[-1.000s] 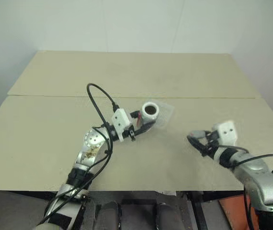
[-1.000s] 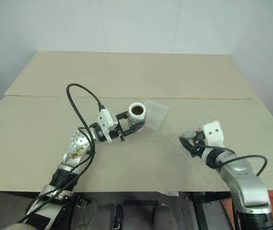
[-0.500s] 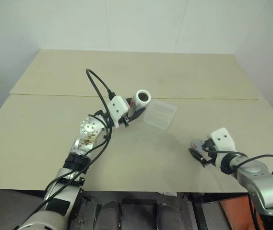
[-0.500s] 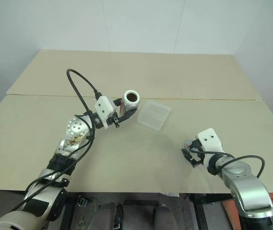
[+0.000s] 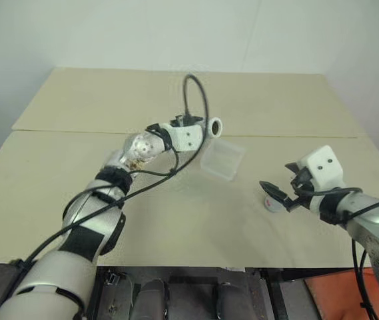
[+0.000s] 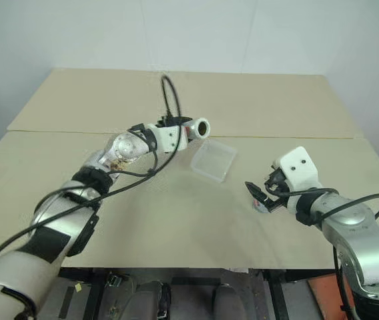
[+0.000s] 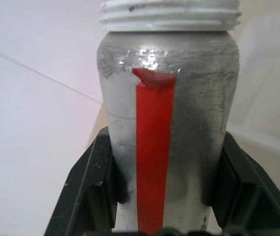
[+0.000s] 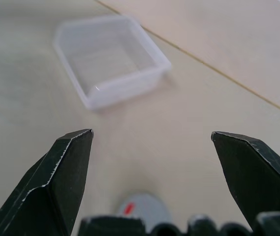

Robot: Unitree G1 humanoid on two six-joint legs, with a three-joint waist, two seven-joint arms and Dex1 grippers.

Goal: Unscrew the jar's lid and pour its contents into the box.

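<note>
Lid (image 8: 142, 210) off, lying on bench (image 5: 176, 213) under wide-open, empty right pincer (image 5: 281, 194); left pincer (image 7: 164, 196) clamps the open jar (image 5: 210, 125) tipped beside box (image 5: 222, 159); mouth facing right.

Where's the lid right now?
The lid lies on the table at the robot's right, just under the open right gripper and to the right of the box.
</note>
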